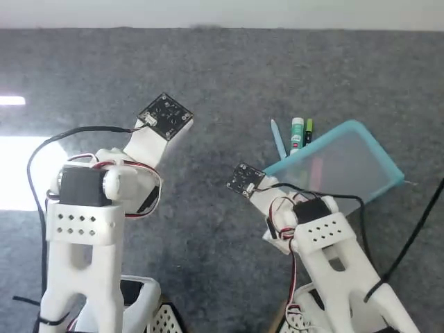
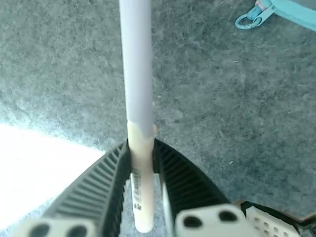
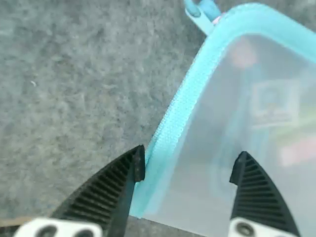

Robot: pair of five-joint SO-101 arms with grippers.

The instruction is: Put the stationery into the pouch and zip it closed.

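Observation:
In the left wrist view my left gripper [image 2: 142, 153] is shut on a pen [image 2: 137, 74] with a pale lilac barrel and a cream end, held above the grey mat. The teal zipper pull [image 2: 248, 19] lies farther off. The translucent pouch [image 1: 340, 163] with its teal rim lies at the right of the table. A blue pen [image 1: 278, 139], a green-and-white marker [image 1: 297, 132] and a yellow-tipped marker [image 1: 309, 130] stick out of its far end. My right gripper [image 3: 190, 165] is open and straddles the pouch's teal zipper edge [image 3: 173, 123].
Grey felt [image 1: 222, 76] covers the table, with a bright sunlit patch [image 1: 17, 170] at the left edge. The two arm bases stand at the near edge. Open mat lies between the left arm [image 1: 146, 149] and the pouch.

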